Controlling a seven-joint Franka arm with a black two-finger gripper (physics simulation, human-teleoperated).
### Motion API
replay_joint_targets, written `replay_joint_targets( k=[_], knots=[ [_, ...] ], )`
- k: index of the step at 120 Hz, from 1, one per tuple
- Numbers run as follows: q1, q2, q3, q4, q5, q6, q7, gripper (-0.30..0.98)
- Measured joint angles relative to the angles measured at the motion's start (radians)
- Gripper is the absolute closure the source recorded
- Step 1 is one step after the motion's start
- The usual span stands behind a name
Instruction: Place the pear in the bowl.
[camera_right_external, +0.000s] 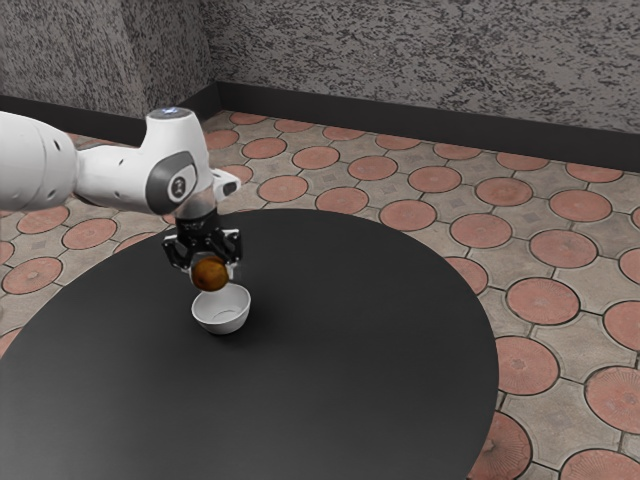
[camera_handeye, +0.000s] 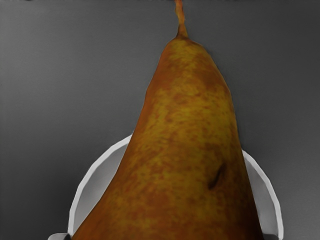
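Observation:
My gripper (camera_right_external: 208, 268) hangs above the white bowl (camera_right_external: 222, 312), its two fingers on opposite sides of the brown-orange pear (camera_right_external: 210, 275) and shut on it. The pear is held just over the bowl, roughly centred above its opening. Large and close in the wrist view, the pear (camera_handeye: 185, 135) lies lengthwise with its stem pointing away from the hand. Behind it shows the bowl (camera_handeye: 90, 186), partly covered by the fruit.
The round black table (camera_right_external: 360, 330) carries the bowl. Beyond its curved edge lies a floor of red round tiles (camera_right_external: 480, 230), with a speckled grey wall (camera_right_external: 420, 60) behind.

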Motion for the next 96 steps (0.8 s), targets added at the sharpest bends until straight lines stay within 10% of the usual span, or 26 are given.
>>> replay_joint_targets(
  k=[96],
  knots=[
    [-0.022, -0.180, -0.007, 0.146, 0.033, -0.171, 0.048, 0.02]
  ],
)
